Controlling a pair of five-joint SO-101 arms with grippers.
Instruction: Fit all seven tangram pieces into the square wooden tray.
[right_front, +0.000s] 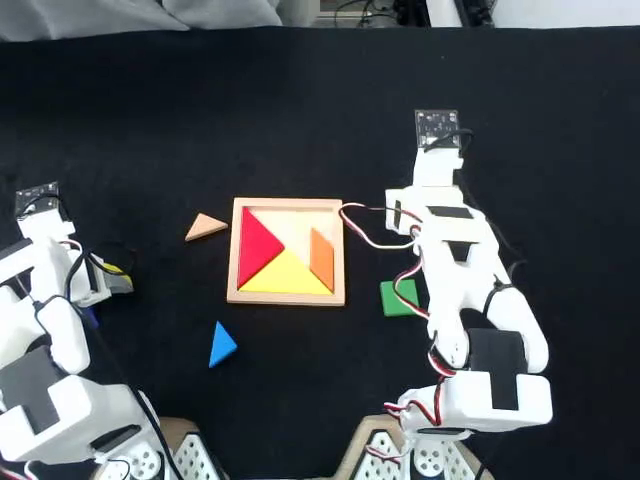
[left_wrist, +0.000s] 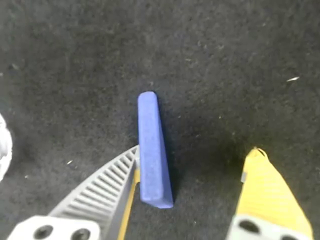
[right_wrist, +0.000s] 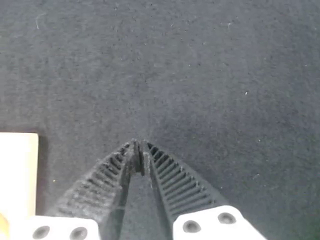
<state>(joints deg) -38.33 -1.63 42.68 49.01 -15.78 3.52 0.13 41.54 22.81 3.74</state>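
Three pieces (right_front: 285, 272) sit in the tray (right_front: 288, 203), four outside; the left gripper (left_wrist: 195, 155), at nine o'clock, gapes around a blue piece (left_wrist: 151, 150); the right gripper (right_wrist: 138, 150) is closed, empty.

The high camera hangs above the black table (right_front: 300, 100) and faces down, with both arms at its near edge. Each wrist camera sits close over the table, looking past the left gripper (left_wrist: 195, 155) or the right gripper (right_wrist: 139, 147). The right wrist view and the high view share a corner of the wooden tray (right_wrist: 17, 170).
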